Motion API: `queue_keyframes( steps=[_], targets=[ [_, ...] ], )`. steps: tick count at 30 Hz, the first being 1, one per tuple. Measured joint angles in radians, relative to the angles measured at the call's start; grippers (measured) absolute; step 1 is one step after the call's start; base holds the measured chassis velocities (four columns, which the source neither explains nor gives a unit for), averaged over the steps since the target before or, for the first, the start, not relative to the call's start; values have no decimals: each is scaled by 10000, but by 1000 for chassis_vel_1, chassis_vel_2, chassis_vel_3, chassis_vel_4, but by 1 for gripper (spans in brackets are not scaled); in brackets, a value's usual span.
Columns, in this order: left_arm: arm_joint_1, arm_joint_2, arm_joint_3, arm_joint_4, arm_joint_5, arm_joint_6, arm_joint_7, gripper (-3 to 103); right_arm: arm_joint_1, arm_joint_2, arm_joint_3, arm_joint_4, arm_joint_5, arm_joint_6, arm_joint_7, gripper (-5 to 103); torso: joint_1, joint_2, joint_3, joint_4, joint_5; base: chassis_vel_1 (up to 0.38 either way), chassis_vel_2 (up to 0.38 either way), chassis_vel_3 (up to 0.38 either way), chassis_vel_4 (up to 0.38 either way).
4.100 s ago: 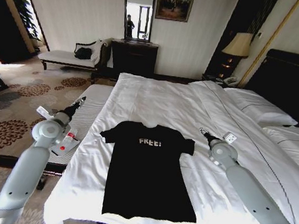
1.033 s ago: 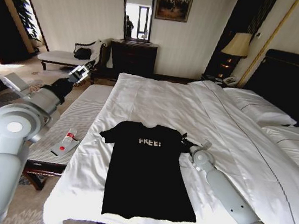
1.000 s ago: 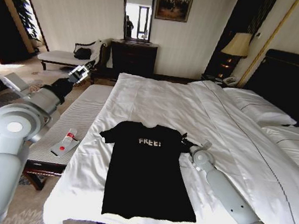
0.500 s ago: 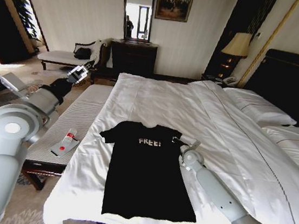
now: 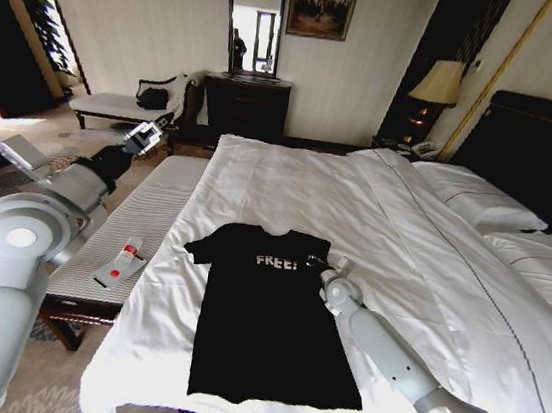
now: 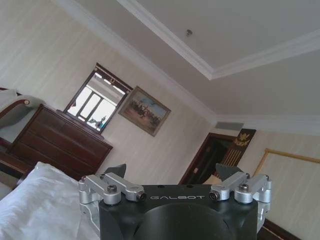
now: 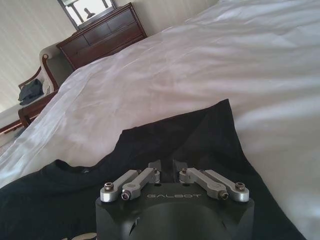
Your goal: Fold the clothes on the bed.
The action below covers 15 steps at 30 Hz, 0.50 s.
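The clothes, one black T-shirt point(image 5: 267, 316) with white "FREE!" lettering, lie flat near the foot of the white bed point(image 5: 388, 200). My right gripper point(image 5: 317, 264) rests low at the shirt's right shoulder, just beside the lettering. The right wrist view shows this gripper point(image 7: 166, 164) with its fingers nearly together on the black sleeve fabric point(image 7: 190, 135), white sheet point(image 7: 200, 60) beyond. The right sleeve is drawn in over the body of the shirt. My left gripper point(image 5: 154, 129) is held high over the bench, away from the shirt. Its wrist view shows the gripper point(image 6: 172, 171) open and empty.
A narrow white striped bench point(image 5: 156, 202) runs along the bed's left side, with a small red-and-white object point(image 5: 120, 260) on it. Pillows point(image 5: 482, 207) and a dark headboard are at the far right. A dark dresser point(image 5: 245, 105) and a chaise point(image 5: 117, 104) stand by the far wall.
My right gripper has slid left from the sleeve's outer edge to beside the lettering, drawing the sleeve inward. The left arm rose from beside the bench earlier and is still moving.
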Motion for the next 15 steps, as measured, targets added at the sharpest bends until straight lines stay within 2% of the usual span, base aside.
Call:
queue_keyframes(
  steps=[1, 3, 4, 6, 7, 9, 10, 11, 12, 15],
  targets=[
    [34, -23, 39, 36, 45, 2, -1, 100, -5, -34, 110, 9, -9, 14, -13, 16, 0, 0, 0, 0, 0, 0, 0, 0, 0],
    [60, -38, 74, 76, 92, 2, -2, 100, -24, -83, 221, 51, -9, 24, -26, 16, 0, 0, 0, 0, 0, 0, 0, 0, 0],
    [86, -60, 126, 139, 157, 3, -2, 100, -72, -169, 396, 196, 10, 34, -41, 27, 0, 0, 0, -1, 0, 0, 0, 0, 0],
    [97, -98, 219, 274, 239, 4, -2, 100, -169, -347, 674, 595, 93, 85, -25, 27, 0, 0, 0, -3, 2, 0, 0, 0, 0],
    [96, -142, 302, 432, 285, 5, -2, 100, -254, -501, 907, 1040, 195, 159, 36, 37, 0, 0, 0, -1, 1, 0, 0, 0, 0],
    [93, -200, 411, 656, 338, 23, -17, 100, -324, -633, 1109, 1444, 302, 213, 121, 37, -1, 0, -1, -1, 1, 0, 0, 0, 0],
    [84, -256, 542, 910, 408, 101, -81, 100, -374, -754, 1287, 1742, 376, 260, 219, 48, -1, 1, -2, 0, 0, 0, 0, 0, 0],
    [84, -323, 712, 1206, 490, 211, -128, 100, -410, -864, 1464, 1962, 404, 323, 300, 48, -1, 0, -2, 1, 1, 0, 0, 0, 0],
    [107, -427, 927, 1578, 572, 308, -155, 100, -424, -980, 1668, 2100, 382, 411, 386, 60, -2, 1, -2, -2, -2, 0, 0, 0, 0],
    [192, -614, 1216, 2229, 594, 480, -203, 100, -387, -1082, 1998, 2121, 231, 526, 488, 60, -2, 1, -1, -5, -4, 0, 0, 0, 0]
  ],
)
